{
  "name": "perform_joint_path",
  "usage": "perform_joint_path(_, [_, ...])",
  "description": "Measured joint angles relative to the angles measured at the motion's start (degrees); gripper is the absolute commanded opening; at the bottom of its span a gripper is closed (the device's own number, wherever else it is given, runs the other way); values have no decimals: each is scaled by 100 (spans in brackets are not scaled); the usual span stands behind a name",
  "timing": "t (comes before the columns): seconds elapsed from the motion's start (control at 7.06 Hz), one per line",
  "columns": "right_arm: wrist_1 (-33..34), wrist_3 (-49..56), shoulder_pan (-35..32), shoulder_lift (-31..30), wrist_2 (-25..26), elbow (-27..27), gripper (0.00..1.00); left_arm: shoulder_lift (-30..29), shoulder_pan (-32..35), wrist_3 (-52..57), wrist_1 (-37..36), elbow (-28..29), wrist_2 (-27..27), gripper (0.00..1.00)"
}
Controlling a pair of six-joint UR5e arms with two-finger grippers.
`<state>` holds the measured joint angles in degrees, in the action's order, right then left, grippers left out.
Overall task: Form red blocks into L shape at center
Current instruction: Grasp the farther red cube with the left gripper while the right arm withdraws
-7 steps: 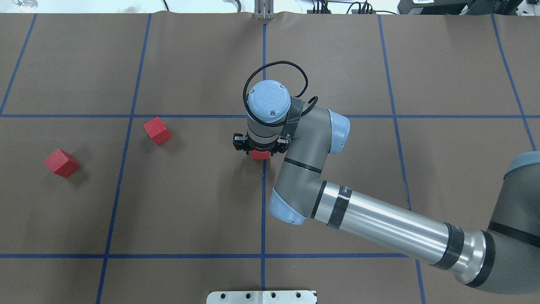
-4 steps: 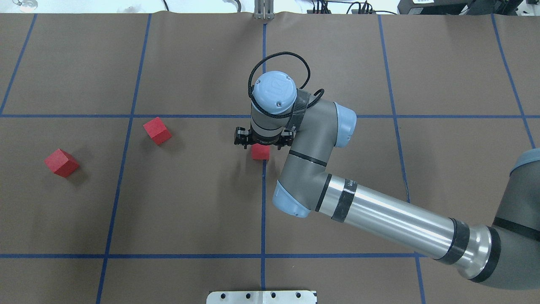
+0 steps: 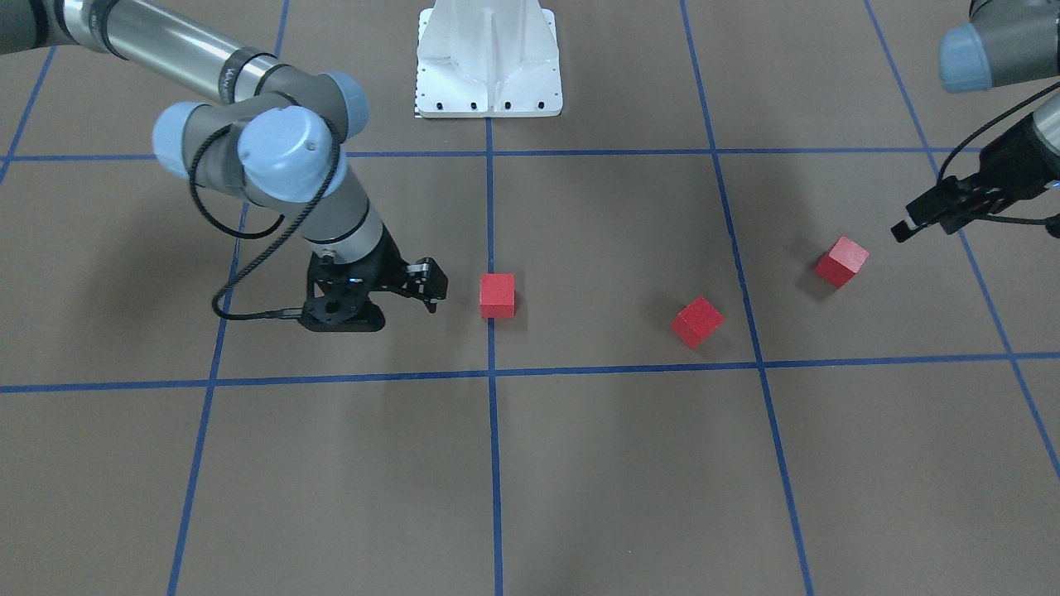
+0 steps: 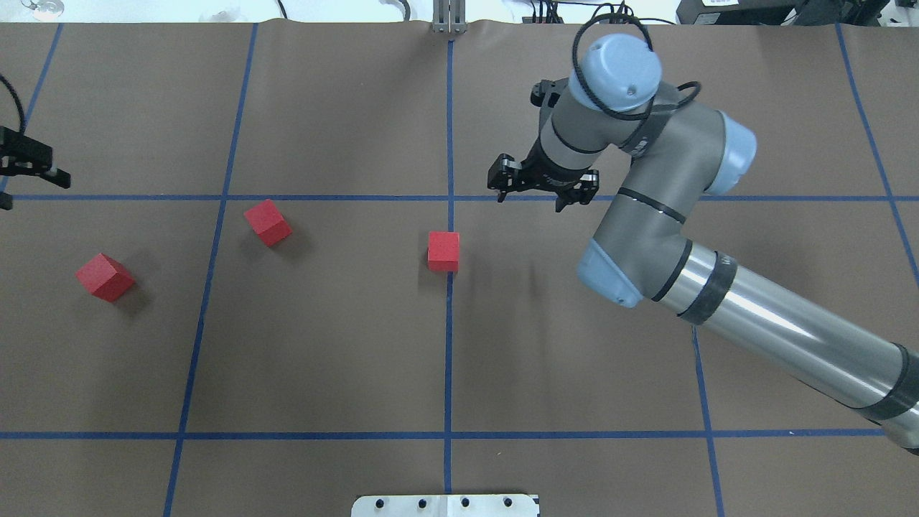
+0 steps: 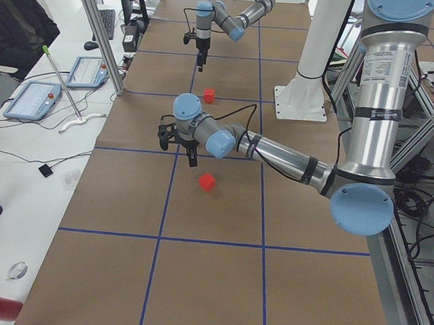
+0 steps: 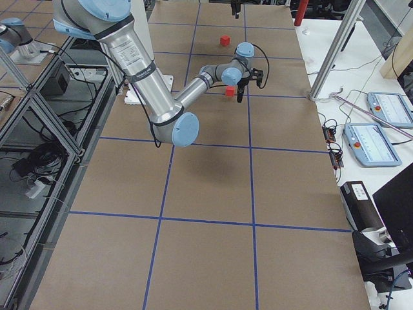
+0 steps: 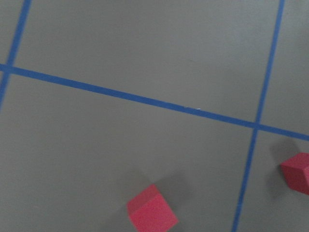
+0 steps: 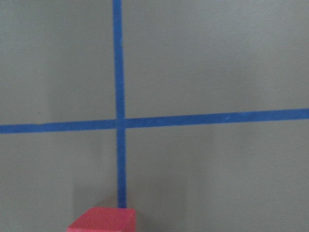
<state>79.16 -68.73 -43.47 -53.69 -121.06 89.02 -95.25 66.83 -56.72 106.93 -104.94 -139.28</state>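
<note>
Three red blocks lie on the brown floor. One block point(image 4: 444, 250) point(image 3: 498, 295) sits on the middle lengthwise tape line point(image 4: 448, 345), at the center; its top shows at the bottom edge of the right wrist view point(image 8: 102, 220). The second block point(image 4: 268, 222) point(image 3: 697, 322) and third block point(image 4: 105, 276) point(image 3: 841, 261) lie apart, further left; both show in the left wrist view point(image 7: 152, 212) point(image 7: 297, 171). My right gripper point(image 4: 542, 188) point(image 3: 414, 285) is open and empty, right of and beyond the central block. My left gripper point(image 4: 27, 162) point(image 3: 932, 211) hovers open at the far left, beyond the third block.
The white robot base point(image 3: 489, 62) point(image 4: 445, 505) stands on the middle line at my side. Blue tape lines divide the floor into squares. The right arm's forearm point(image 4: 775, 337) stretches over the right half.
The right gripper has left the central block, risen, and swung right and away from the robot. The block stays on the tape line. The left gripper has come into the overhead view at the left edge.
</note>
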Motion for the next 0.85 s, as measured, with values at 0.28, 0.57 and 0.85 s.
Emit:
perform_joint_path(0.28, [-33, 427, -439, -731, -259, 412, 100, -794, -681, -659, 29, 493, 378, 100])
perform_joint_path(0.57, [-42, 602, -517, -975, -256, 475, 100, -1488, -1066, -1401, 39, 1114, 476, 100])
perform_joint_path(0.85, [-48, 614, -522, -1020, -250, 474, 100, -1769, -1514, -2153, 51, 1356, 783, 100])
